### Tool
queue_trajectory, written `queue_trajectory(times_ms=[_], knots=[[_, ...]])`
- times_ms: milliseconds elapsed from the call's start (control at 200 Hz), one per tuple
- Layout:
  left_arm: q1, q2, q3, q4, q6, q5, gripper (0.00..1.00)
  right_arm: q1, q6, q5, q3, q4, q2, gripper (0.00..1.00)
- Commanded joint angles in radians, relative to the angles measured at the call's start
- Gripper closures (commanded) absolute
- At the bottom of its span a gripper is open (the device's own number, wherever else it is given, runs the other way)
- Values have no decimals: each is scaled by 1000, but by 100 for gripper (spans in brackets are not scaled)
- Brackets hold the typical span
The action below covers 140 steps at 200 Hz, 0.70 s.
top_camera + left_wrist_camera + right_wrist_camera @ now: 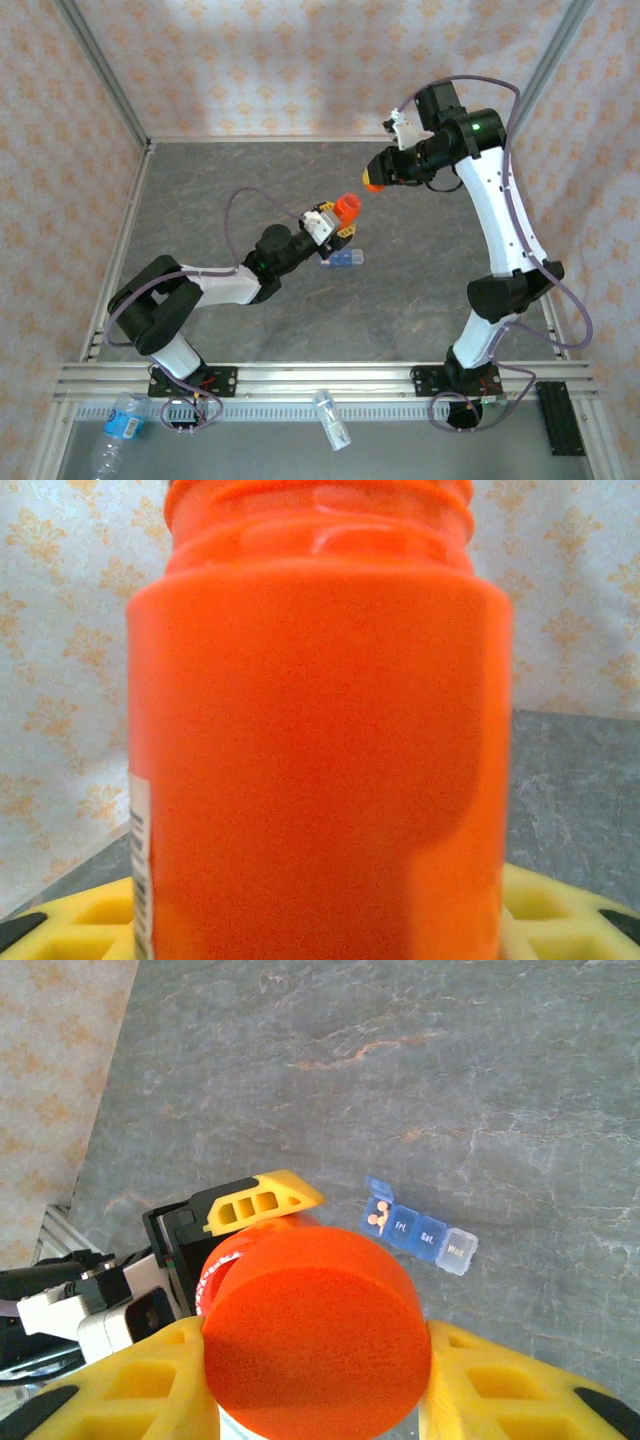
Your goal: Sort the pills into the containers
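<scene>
Vial (347,206) held upright, clamped in left gripper (338,222). Cap (310,1325) pinched in right gripper (318,1390), just off vial mouth. Organizer (343,260) laid mid-table (200,200), well off edges, just beside left gripper; end lid open.

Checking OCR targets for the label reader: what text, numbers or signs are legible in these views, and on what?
"Fri." on a lid of the blue pill organizer, right wrist view.
"Sat." on the next lid.
"Wed" on the paler end lid; small, so probable only.
Orange vial label edge: black marks, cut off, unreadable.
Water bottle blue label: too small to read.
</scene>
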Motion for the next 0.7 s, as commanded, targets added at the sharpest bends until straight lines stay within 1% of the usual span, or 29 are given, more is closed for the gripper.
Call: queue_trajectory(times_ms=[0, 180, 360, 696], knots=[[8, 13, 23, 35, 42, 4, 100, 9, -37, -45, 22, -27, 21, 57], [8, 20, 21, 42, 47, -1, 100, 22, -53, -69, 2, -33, 25, 58], [8, 23, 26, 37, 61, 0, 100, 54, -63, -47, -35, -41, 26, 60], [8, 19, 24, 33, 70, 0, 100, 71, -64, -56, -92, -25, 18, 61]])
